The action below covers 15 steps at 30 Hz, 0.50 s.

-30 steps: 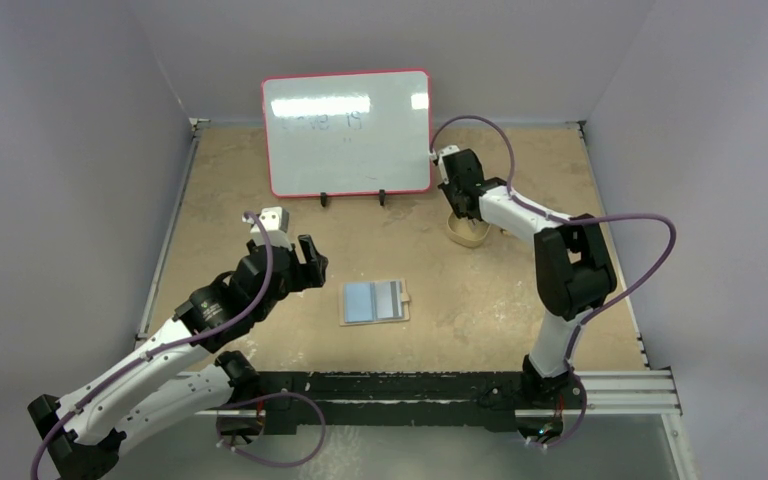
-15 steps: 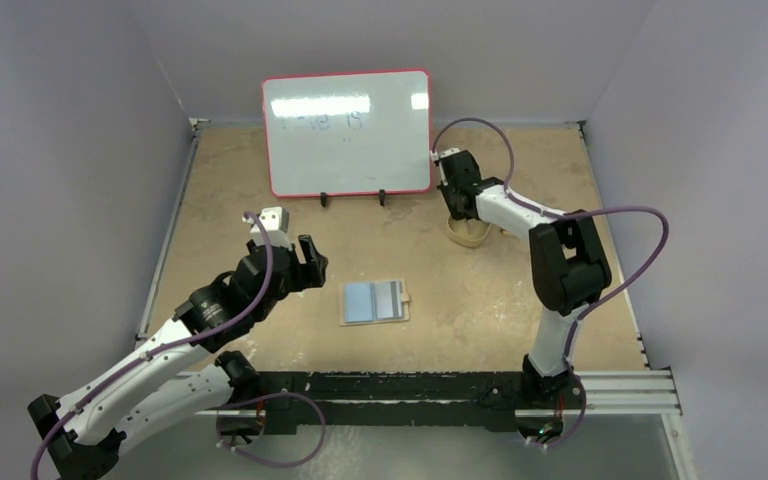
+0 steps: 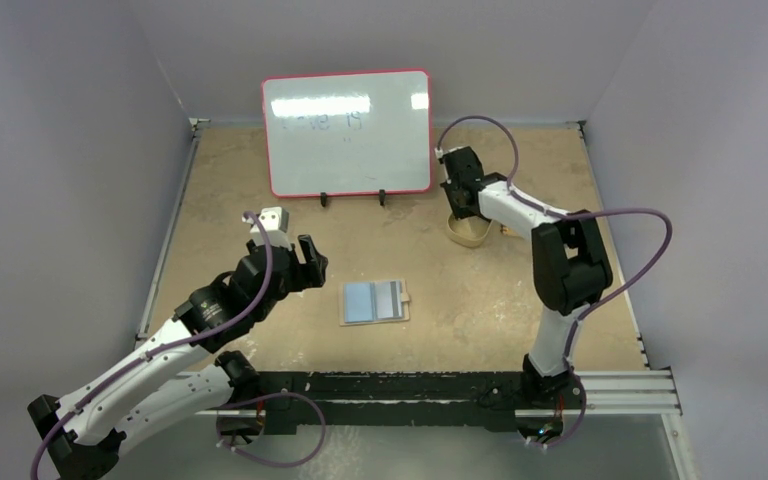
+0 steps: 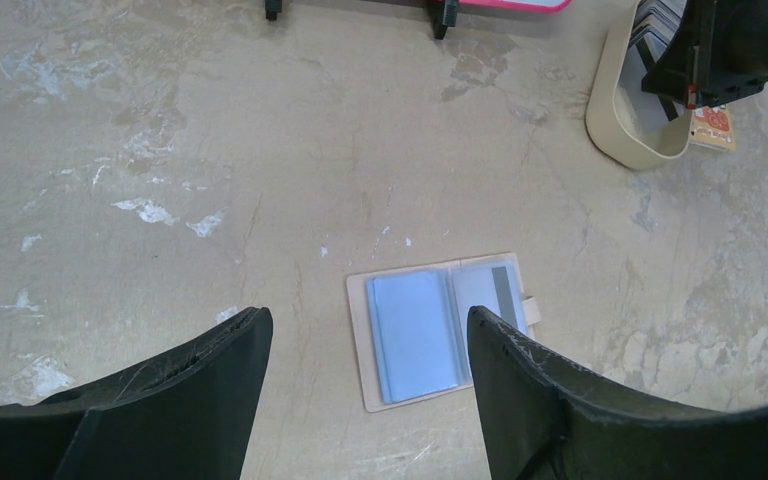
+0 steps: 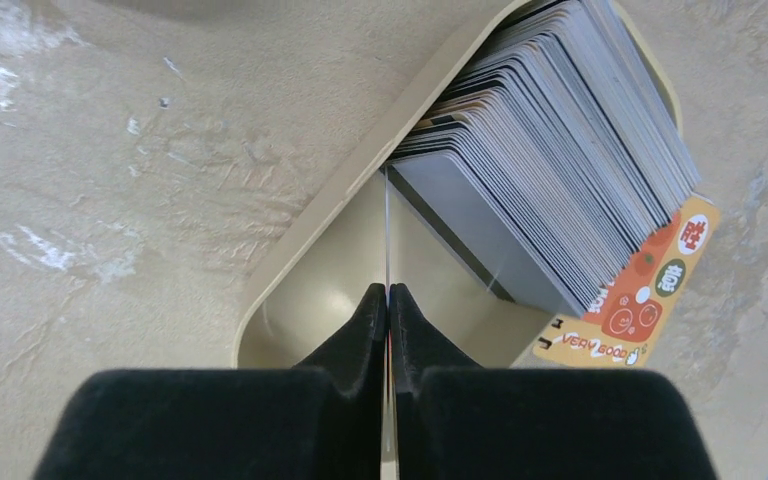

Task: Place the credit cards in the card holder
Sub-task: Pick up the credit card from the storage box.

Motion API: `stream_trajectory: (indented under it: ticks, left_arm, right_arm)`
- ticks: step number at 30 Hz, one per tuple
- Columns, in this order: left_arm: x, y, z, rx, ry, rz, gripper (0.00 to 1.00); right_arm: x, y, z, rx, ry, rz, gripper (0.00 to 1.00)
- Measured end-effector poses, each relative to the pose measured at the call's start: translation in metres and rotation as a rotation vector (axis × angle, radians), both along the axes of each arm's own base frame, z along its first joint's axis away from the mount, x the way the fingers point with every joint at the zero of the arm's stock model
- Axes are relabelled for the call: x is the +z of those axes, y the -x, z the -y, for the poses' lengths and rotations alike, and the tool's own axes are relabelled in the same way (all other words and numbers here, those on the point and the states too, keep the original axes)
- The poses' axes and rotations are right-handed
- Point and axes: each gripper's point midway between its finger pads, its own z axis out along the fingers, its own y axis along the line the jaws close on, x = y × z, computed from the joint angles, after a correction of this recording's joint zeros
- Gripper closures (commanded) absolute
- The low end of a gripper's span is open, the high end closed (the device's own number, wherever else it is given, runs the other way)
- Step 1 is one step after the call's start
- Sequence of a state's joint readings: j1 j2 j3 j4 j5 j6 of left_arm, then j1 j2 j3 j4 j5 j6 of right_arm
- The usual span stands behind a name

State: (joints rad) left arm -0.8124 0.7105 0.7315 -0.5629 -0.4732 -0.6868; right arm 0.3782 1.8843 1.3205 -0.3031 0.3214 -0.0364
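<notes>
Near left of worktop (image 3: pixel 480 300), left gripper (image 3: pixel 310 262) hovered, jaws spread wide, holding nothing. Just right of it, card holder (image 3: pixel 375 301) lay open flat; light blue card (image 4: pixel 415 335) in left sleeve, grey striped card (image 4: pixel 488 295) in right. Farther right, right gripper (image 5: pixel 388 292) pinched single card (image 5: pixel 387 230) edge-on over tan dish (image 5: pixel 310 270); credit cards (image 5: pixel 550 150) stacked inside dish.

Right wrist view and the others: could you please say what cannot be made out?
Right wrist: card in right gripper is edge-on, face hidden.
Top: whiteboard writing too small.
Left wrist: dish cut by top edge; right gripper covers most of its cards.
</notes>
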Motion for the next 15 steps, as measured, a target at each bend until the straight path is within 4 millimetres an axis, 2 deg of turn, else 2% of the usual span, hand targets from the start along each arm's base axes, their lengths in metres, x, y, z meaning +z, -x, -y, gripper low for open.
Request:
stream_trajectory:
  ticks: [5,12,15]
  left_arm:
    - [-0.002,-0.001,0.000,0.003,-0.008,-0.005,0.29]
    - [-0.019,-0.004,0.005,0.006,-0.048,-0.058,0.35]
    - [-0.029,-0.005,0.009,0.008,-0.054,-0.089,0.36]
  right_arm:
    - [0.026,0.005,0.000,-0.023,-0.031,0.029,1.00]
    - [0.087,0.017,-0.005,-0.058,-0.150,0.136,1.00]
    - [0.114,0.026,-0.019,-0.054,-0.272,0.198,1.00]
